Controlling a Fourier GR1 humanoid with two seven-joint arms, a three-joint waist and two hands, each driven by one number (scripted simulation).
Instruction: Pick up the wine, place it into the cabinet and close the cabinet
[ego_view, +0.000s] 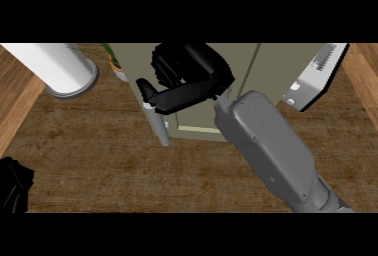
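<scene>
Bench: we see one brown wood-grain bench (103, 150), with a lighter wooden strip along its left side.
Cabinet: we count one olive cabinet (280, 65) at top centre; a separate pale object is at the right, and a grey post-like edge (157, 125) runs down at the left front.
Right robot hand: we count one black right robot hand (184, 80) on a grey forearm (273, 145) coming from the lower right. It sits at the cabinet front; fingers curled, thumb sticking out left. We cannot tell what, if anything, is inside the curl.
Wine: we cannot make out the wine; the hand covers that spot, so we can't give its place beyond that.
Left robot hand: one, left robot hand (15, 185), only a black part at the lower left edge; we cannot tell its finger pose.
Other things: one white cylinder (63, 67) on a round base at top left; one small thing with green and orange (112, 59) just beside the cabinet's left edge, mostly hidden.
</scene>
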